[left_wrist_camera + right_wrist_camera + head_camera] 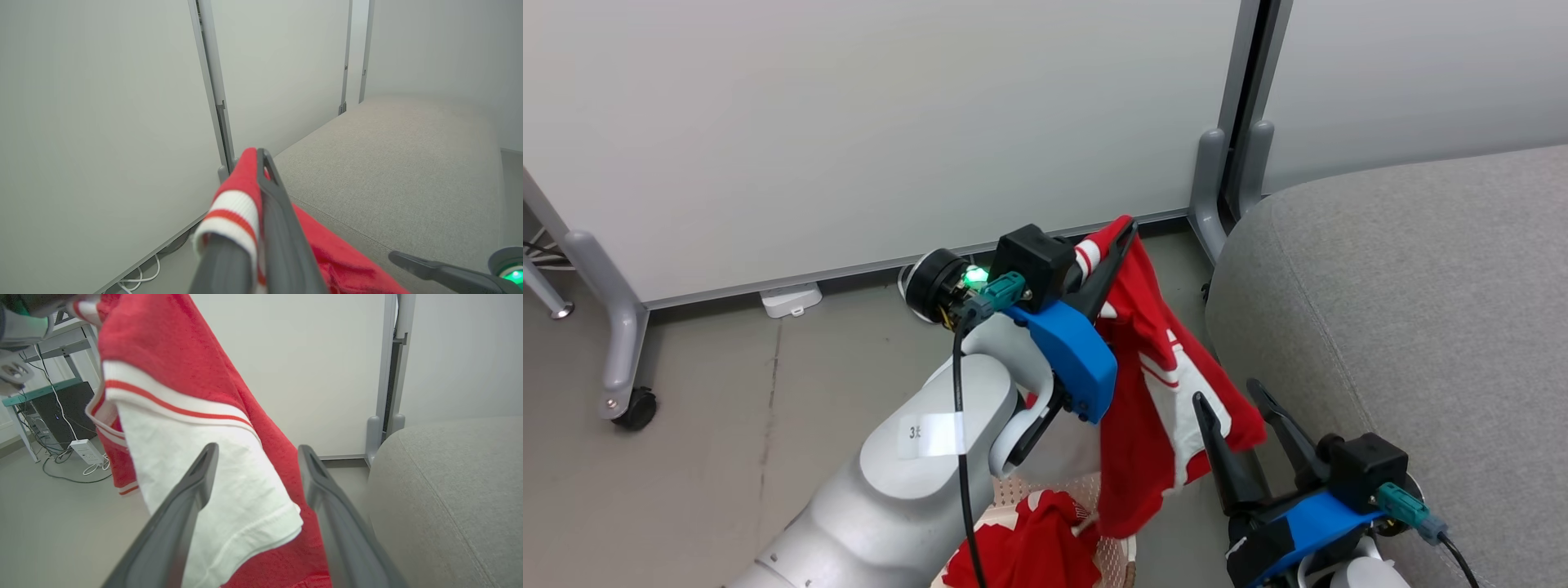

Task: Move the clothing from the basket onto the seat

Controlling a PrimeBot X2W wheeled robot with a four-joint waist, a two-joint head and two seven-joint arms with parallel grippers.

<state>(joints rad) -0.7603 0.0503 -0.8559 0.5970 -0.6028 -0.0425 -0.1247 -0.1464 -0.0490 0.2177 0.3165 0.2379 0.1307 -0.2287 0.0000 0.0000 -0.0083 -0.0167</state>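
White partition panels and grey floor are seen at the back, with the seat off to the right. One red garment is pinched by its striped cuff in the left gripper, fingers clamped tight, and it's hung long-ways straight down, lower end just over the basket where a second red garment is seen lying. The right gripper is spread wide with nothing held, parked by the hanging hem, between cloth and seat. The seat lies rightward of the held garment, so a sideways carry over the cushion edge is probably called for next
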